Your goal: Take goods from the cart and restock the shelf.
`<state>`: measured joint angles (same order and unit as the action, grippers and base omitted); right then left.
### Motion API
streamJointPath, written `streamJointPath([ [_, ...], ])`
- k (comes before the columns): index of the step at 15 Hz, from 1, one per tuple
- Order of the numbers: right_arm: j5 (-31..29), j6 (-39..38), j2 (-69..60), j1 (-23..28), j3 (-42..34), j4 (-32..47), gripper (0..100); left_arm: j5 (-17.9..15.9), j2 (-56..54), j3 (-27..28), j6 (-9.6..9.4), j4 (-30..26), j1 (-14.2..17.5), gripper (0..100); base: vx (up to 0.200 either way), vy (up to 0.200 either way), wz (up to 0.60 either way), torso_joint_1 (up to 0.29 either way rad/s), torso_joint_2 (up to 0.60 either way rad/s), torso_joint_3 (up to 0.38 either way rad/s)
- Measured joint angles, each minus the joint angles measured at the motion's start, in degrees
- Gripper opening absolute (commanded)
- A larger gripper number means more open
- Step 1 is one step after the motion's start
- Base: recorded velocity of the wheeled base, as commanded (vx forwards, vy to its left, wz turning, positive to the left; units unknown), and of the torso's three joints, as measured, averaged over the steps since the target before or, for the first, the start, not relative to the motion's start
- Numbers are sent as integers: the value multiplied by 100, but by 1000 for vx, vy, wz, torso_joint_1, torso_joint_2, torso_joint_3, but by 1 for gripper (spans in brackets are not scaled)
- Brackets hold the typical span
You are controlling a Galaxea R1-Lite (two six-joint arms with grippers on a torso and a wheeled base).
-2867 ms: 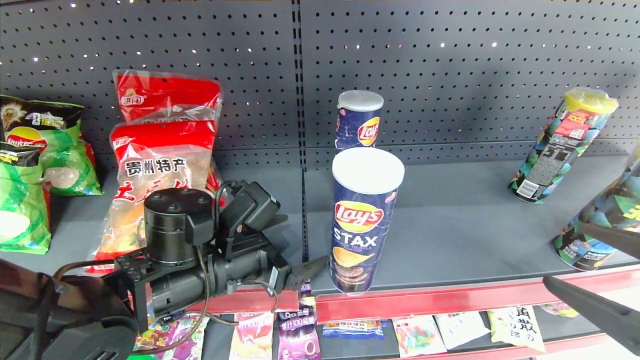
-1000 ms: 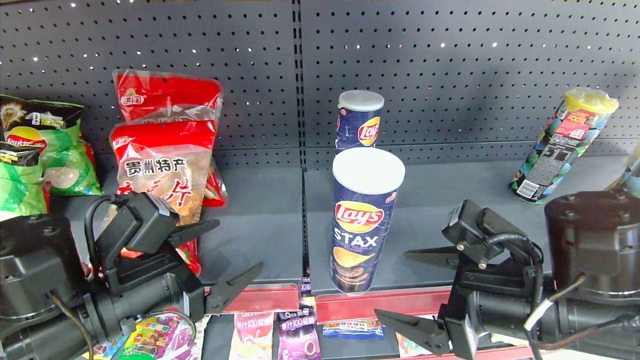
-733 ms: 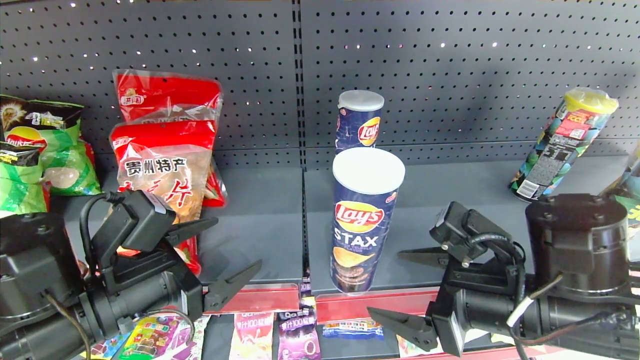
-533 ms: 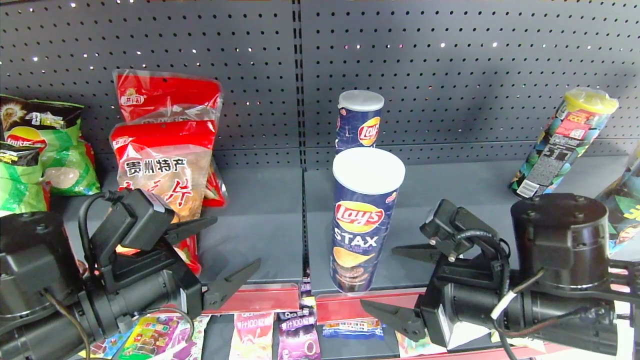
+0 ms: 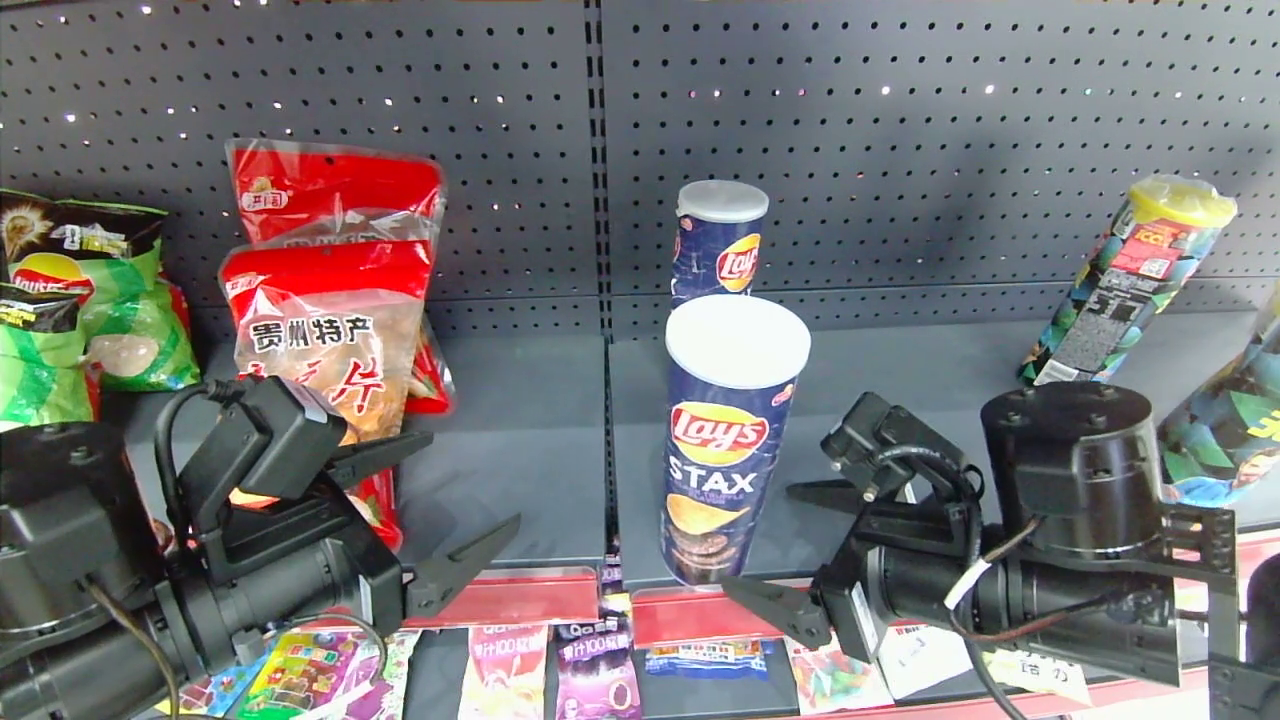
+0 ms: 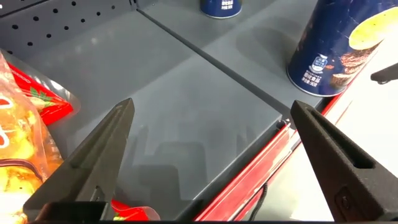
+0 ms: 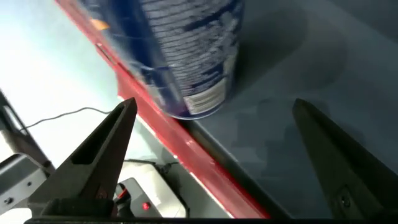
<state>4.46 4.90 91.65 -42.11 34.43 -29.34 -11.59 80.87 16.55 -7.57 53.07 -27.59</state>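
Blue chip can [image 5: 735, 440] stands upright at the front edge of the grey shelf [image 5: 930, 430], long axis vertical, lid up, label facing out. Second blue can [image 5: 718, 240] upright behind it by the pegboard wall [image 5: 900, 150]. Red front rail [image 5: 510, 600] below, red snack bags [image 5: 320, 330] to the left. Left gripper [image 5: 472, 480] low, left of the can, jaws spread wide, empty. Right gripper [image 5: 758, 538] just right of the can, jaws released, holding nothing, contact unclear.

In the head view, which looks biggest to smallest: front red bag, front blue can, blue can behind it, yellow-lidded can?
1. front red bag
2. front blue can
3. yellow-lidded can
4. rear blue can, partly hidden and farther back; it may really match the front one.
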Motion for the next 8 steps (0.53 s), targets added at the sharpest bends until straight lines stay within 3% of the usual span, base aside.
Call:
streamJointPath([
  [8,-79,5,22,134,46,1,100,0,22,-16,11,0,0,100,0,0,0,0,0,0],
])
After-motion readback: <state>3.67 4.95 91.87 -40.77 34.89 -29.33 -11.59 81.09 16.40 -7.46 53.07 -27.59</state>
